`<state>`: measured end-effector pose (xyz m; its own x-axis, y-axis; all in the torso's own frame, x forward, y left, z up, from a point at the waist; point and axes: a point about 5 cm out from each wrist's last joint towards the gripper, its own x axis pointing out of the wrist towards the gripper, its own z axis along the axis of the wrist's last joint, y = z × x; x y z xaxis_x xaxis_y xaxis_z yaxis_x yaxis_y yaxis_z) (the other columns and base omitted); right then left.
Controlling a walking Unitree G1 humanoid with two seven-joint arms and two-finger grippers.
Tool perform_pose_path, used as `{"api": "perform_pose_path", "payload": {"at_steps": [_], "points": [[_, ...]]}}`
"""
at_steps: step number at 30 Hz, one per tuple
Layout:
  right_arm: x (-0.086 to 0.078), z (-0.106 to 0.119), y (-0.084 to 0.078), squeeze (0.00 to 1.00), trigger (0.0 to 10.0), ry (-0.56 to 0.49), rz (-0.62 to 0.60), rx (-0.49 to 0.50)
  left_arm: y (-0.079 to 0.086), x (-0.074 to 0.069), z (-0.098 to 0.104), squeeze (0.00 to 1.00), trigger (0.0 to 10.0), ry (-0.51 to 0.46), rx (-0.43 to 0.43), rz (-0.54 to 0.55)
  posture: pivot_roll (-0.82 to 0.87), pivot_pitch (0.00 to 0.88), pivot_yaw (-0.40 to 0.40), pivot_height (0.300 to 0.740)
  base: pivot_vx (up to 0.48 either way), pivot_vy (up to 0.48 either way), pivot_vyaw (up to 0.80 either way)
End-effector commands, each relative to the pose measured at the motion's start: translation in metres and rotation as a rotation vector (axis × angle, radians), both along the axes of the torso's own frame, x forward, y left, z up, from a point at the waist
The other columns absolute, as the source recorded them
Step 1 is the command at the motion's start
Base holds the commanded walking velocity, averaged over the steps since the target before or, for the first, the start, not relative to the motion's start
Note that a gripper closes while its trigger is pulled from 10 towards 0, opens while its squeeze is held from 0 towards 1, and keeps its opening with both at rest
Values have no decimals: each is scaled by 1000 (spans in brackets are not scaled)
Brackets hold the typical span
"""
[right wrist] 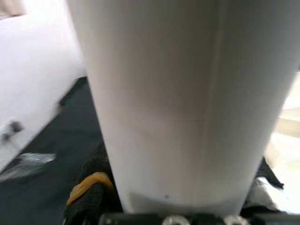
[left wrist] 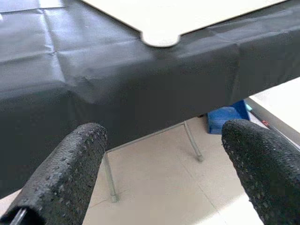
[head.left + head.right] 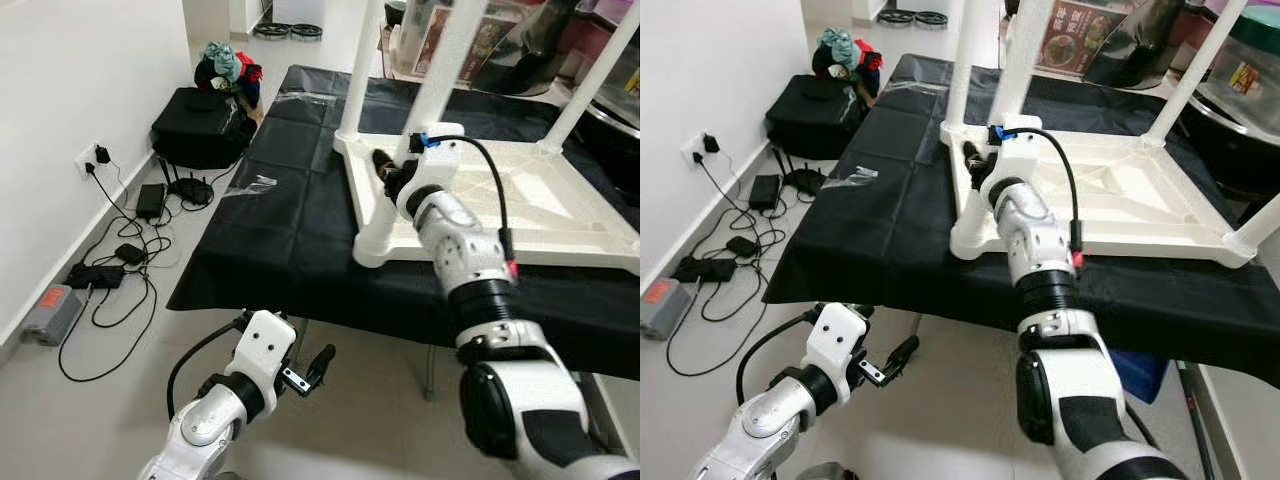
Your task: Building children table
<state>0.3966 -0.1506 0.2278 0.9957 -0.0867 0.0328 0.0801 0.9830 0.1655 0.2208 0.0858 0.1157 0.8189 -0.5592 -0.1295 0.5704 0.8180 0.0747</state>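
A white children's table (image 3: 560,215) lies upside down on a black-covered table (image 3: 280,200), with white legs standing up from its corners. My right gripper (image 3: 388,172) reaches in at the near left part of the frame and is shut on one white leg (image 3: 440,70). In the right wrist view that leg (image 1: 178,103) sits very close between the fingers (image 1: 89,197). My left gripper (image 3: 312,368) is in front of the table edge, at about the height of the table top. Its two black fingers (image 2: 61,178) stand wide open with nothing between them.
Along the left wall lie a socket with plugs (image 3: 95,157), cables, adapters and a grey-orange box (image 3: 50,310). A black bag (image 3: 200,125) with clothes sits at the table's far left end. A blue box (image 3: 1135,375) is under the table. Clutter stands behind it.
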Motion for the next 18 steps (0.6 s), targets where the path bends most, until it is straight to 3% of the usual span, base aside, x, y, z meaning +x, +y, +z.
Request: {"api": "perform_pose_path", "payload": {"at_steps": [1, 4, 6, 7, 8, 9, 13, 14, 17, 18], "points": [[-9, -3, -15, 0, 0, 23, -205, 36, -1, 0, -2, 0, 10000, 5, 13, -6, 163, 52, -110, 740, 0, 0, 0], [-15, -3, 0, 0, 0, 38, -240, 59, -1, 0, -3, 0, 10000, 5, 14, -6, 165, 50, -111, 740, 0, 0, 0], [-15, -3, 0, 0, 0, 38, -240, 59, -1, 0, -3, 0, 10000, 5, 14, -6, 165, 50, -111, 740, 0, 0, 0], [-14, -3, 10, 0, 10000, 49, -208, 76, -1, 0, -3, 0, 10000, 6, 14, -6, 168, 53, -113, 740, 0, 0, 0], [-12, -1, 19, 0, 10000, 44, -153, 73, -1, 0, -3, 0, 10000, 6, 14, -5, 169, 52, -114, 740, 0, 0, 0], [-10, 2, 24, 1000, 10000, 28, -110, 61, -1, 0, -3, 0, 10000, 7, 13, -5, 169, 52, -114, 740, 0, 0, 0], [-9, 3, 27, 1000, 10000, 16, -85, 52, -1, 0, -3, 0, 10000, 7, 13, -4, 169, 52, -114, 740, 0, 0, 0], [-7, 9, 29, 0, 10000, -27, -14, 62, -1, 0, -3, 0, 10000, 8, 13, -4, 163, 57, -114, 740, 0, 0, 0], [-6, 13, 30, 0, 10000, -56, 33, 73, -1, 0, -3, 0, 10000, 9, 12, -4, 163, 57, -116, 740, 0, 0, 0], [-4, 21, 37, 0, 10000, -93, 265, 101, -1, 0, -3, 0, 10000, 9, 12, -4, 162, 57, -114, 740, 0, 0, 0]]}}
